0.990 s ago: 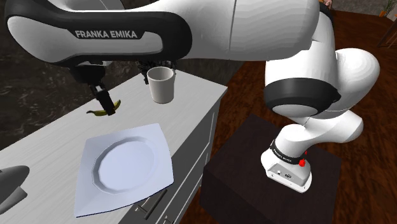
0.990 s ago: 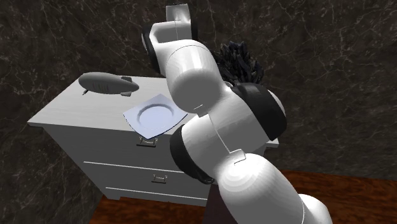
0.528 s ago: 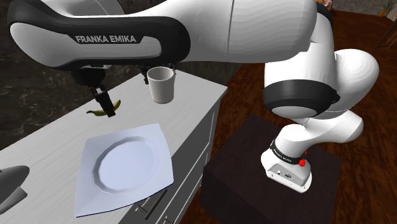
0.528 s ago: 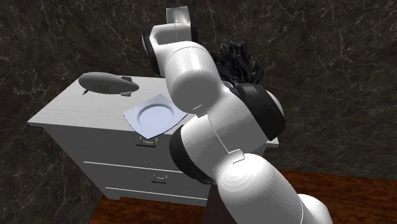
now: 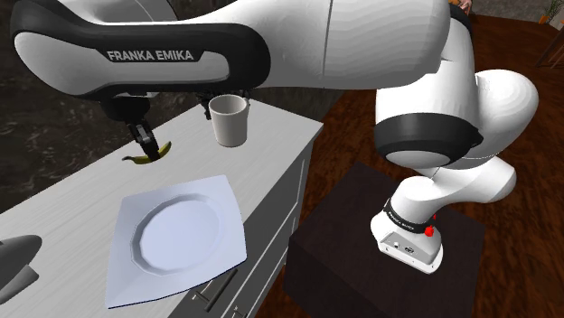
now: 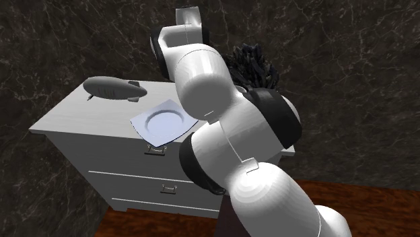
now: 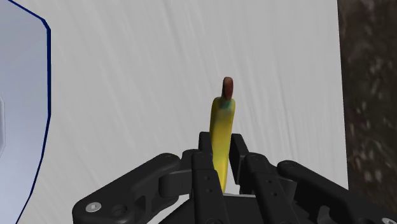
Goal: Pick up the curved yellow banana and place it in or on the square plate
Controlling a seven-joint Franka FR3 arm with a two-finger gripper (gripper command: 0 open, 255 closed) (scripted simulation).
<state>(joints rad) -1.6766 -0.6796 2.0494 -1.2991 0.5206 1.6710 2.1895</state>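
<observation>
The yellow banana [image 7: 222,121] with a brown tip lies on the white dresser top [image 5: 271,154]. My gripper [image 7: 221,159] is shut on it, with the black fingers [image 7: 202,159] clasping its middle from both sides. In the shoulder view the banana [image 5: 143,159] sits at the gripper [image 5: 147,147], low over the surface beyond the far corner of the plate. The square white plate [image 5: 217,194] with a round well lies flat nearer the dresser's front edge, and its blue-lined rim [image 7: 25,95] shows beside the hand. The plate [image 6: 138,121] also shows across the dresser, partly behind the arm.
A white cup [image 5: 230,120] stands upright close to the banana, towards the shoulder view's right. A grey airship-shaped model [image 6: 111,88] rests at the far end of the dresser from the arm. The dark stand [image 5: 361,244] sits on a wooden floor, and dark marbled walls surround the dresser.
The fingers have closed on the banana, which they straddled open before. The arm has barely moved and the plate and cup stay put.
</observation>
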